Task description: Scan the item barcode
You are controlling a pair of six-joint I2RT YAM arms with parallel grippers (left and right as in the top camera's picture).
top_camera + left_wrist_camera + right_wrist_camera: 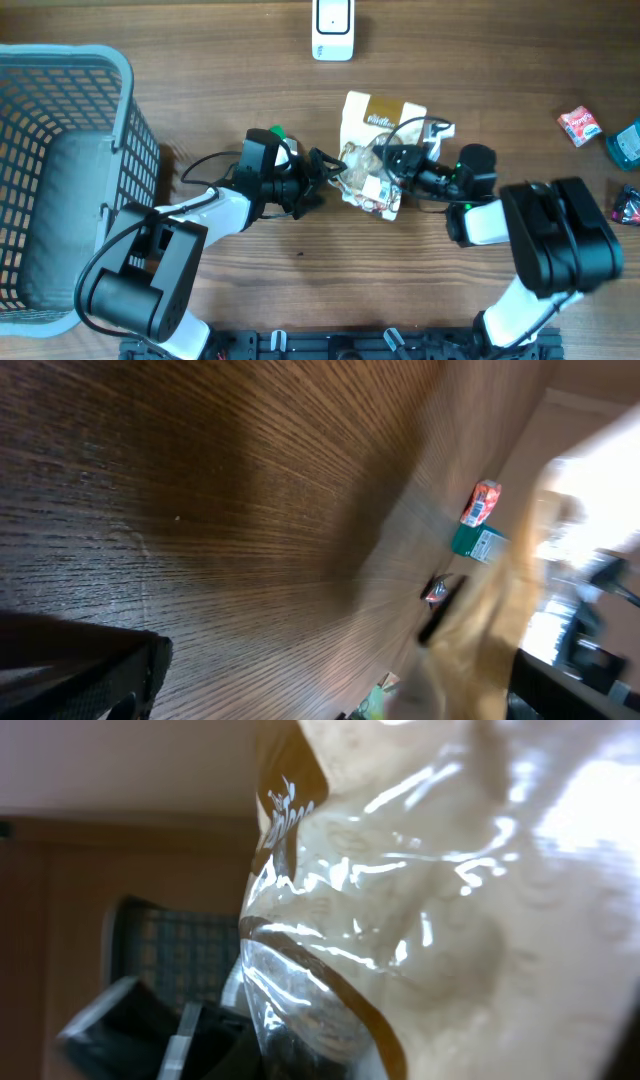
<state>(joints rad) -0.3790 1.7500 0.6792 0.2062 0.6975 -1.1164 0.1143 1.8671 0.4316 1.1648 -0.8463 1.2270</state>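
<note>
The item is a cream and brown snack bag (372, 128) with a clear window, held up over the table's middle. My right gripper (393, 162) is shut on the bag's right side, and the glossy bag (450, 900) fills the right wrist view. My left gripper (328, 172) stands open at the bag's left edge, its fingers spread wide with nothing between them. In the left wrist view one dark finger (80, 670) shows at the lower left, and the bag (480, 630) is a tan blur at the right. A white scanner (332, 30) sits at the far edge. A white label is visible on the bag.
A grey-blue mesh basket (118, 70) takes up the left side. At the far right lie a red packet (580, 125), a teal packet (625, 145) and a dark packet (628, 205). The red packet (482, 502) and teal packet (478, 543) also show from the left wrist.
</note>
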